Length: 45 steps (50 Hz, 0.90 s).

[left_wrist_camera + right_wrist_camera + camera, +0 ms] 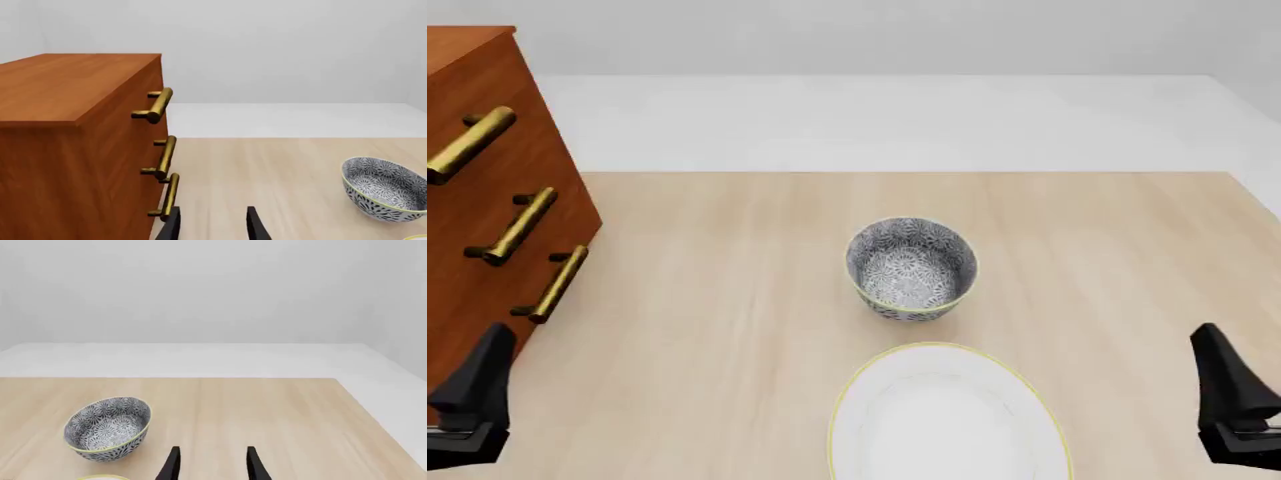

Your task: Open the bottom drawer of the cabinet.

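Note:
The cabinet [481, 130] is a tall reddish-brown wooden chest at the table's left edge, with three brass bar handles stacked down its front. The bottom drawer [494, 315] sits flush with the front, and its handle [558, 283] is the lowest one, also seen in the left wrist view [169, 196]. My left gripper [212, 226] is open and empty; one finger [171, 224] stands right beside the near end of that handle. In the front view the left gripper [483, 375] is low, in front of the cabinet. My right gripper [212, 466] is open and empty at the far right [1224, 375].
A patterned blue-and-white bowl [912, 268] stands mid-table, to the right of the cabinet. A white plate with a yellow rim [950, 415] lies in front of it, near the table's front edge. The table ends in a white floor beyond.

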Motion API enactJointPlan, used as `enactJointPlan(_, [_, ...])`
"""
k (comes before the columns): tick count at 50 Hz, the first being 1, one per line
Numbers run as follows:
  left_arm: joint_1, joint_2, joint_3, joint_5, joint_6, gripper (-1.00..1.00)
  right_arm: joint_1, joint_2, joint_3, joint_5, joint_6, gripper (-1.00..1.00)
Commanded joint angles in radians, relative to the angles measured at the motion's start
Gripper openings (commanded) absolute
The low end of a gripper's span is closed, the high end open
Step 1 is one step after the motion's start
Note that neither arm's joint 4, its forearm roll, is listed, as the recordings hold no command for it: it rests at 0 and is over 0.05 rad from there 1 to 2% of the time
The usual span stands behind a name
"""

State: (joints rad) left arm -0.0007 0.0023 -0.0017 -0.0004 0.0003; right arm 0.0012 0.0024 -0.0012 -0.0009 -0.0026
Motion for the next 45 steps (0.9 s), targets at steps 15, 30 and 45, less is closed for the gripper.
enactJointPlan(15, [-0.090, 0.001, -0.047, 0.020, 0.326, 1.00, -0.003, -0.002, -0.001, 0.009, 0.004, 1.00])
enactJointPlan(30, [-0.096, 0.185, 0.001, -0.123, 0.465, 1.00, 0.001, -0.002, -0.005, 0.008, 0.019, 1.00])
enactJointPlan(45, [-0.085, 0.442, 0.002, -0.316, 0.626, 1.00, 0.008, -0.002, -0.005, 0.008, 0.031, 1.00])
